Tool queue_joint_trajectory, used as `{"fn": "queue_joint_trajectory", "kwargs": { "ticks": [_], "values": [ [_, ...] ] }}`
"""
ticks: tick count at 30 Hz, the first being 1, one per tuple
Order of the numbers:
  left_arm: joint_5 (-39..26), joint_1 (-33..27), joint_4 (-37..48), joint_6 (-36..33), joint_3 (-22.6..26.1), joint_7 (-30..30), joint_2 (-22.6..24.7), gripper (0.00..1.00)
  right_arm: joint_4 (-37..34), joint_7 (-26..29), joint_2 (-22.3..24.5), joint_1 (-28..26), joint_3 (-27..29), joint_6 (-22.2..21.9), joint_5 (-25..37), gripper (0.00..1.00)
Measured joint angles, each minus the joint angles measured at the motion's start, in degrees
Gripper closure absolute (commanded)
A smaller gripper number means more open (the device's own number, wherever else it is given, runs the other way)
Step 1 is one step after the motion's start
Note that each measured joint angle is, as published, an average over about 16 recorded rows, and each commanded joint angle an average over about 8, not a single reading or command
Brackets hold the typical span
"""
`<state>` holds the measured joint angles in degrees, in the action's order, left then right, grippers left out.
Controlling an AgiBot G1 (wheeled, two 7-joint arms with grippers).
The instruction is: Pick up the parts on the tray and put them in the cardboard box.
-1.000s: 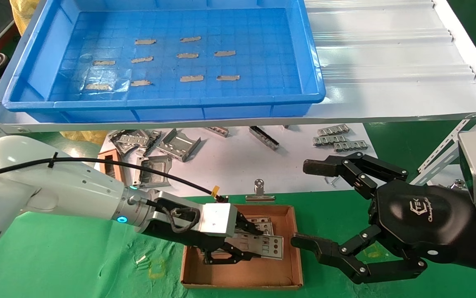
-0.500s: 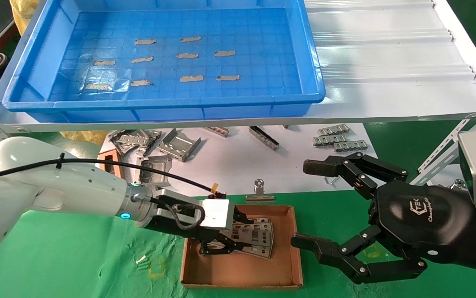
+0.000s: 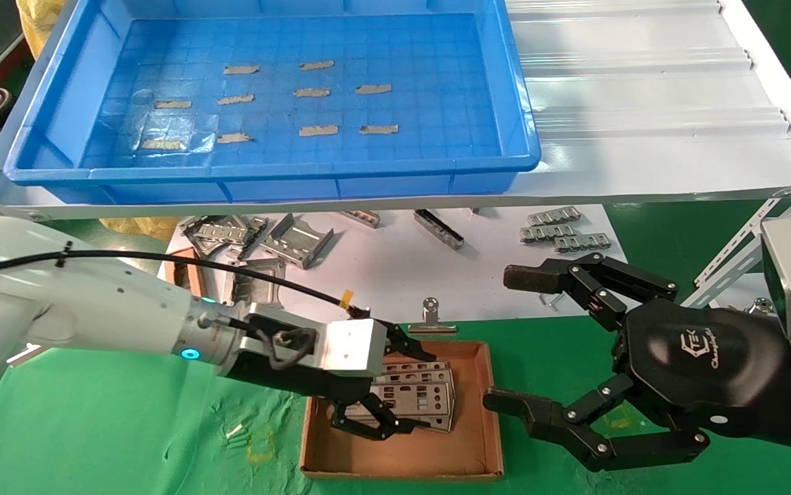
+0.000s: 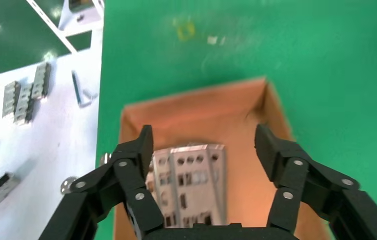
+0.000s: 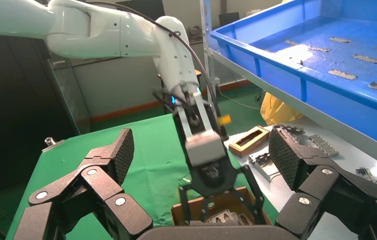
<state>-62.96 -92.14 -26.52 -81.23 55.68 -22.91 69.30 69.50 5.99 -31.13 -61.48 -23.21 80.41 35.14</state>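
Several silver punched plates (image 3: 429,397) lie stacked in the brown cardboard box (image 3: 402,459) on the green mat. My left gripper (image 3: 414,393) hangs just above them, open and empty, with one finger on each side of the stack. The left wrist view shows the plates (image 4: 191,185) between the spread fingers (image 4: 141,150) inside the box (image 4: 196,107). My right gripper (image 3: 508,338) is open and empty just right of the box. The blue tray (image 3: 508,103) on the shelf holds only grey tape strips. It also shows in the right wrist view (image 5: 276,70).
A white corrugated shelf (image 3: 642,103) carries the tray. Below it a white sheet holds bent metal brackets (image 3: 295,240), small linked metal pieces (image 3: 560,230), a binder clip (image 3: 429,320) and a small brown-rimmed piece (image 3: 179,271). Green mat surrounds the box.
The plate my left gripper held out over the box now lies on the stack. The left gripper has opened partway and risen a little. The right arm has not moved.
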Motion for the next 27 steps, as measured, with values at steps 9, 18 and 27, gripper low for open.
{"fn": "queue_joint_trajectory", "kwargs": {
  "ticks": [9,18,27],
  "values": [
    [6.8,0.3,1.9,-8.3,-3.2,0.0,-3.0,0.0,0.0,0.0,0.0,0.0,0.0,0.0,0.0,0.0],
    [9.1,1.0,2.3,-10.5,-4.4,-0.1,-4.3,0.0,0.0,0.0,0.0,0.0,0.0,0.0,0.0,0.0],
    [9.8,3.3,-1.7,-9.7,-7.1,2.5,-6.5,0.0,0.0,0.0,0.0,0.0,0.0,0.0,0.0,0.0]
  ]
}}
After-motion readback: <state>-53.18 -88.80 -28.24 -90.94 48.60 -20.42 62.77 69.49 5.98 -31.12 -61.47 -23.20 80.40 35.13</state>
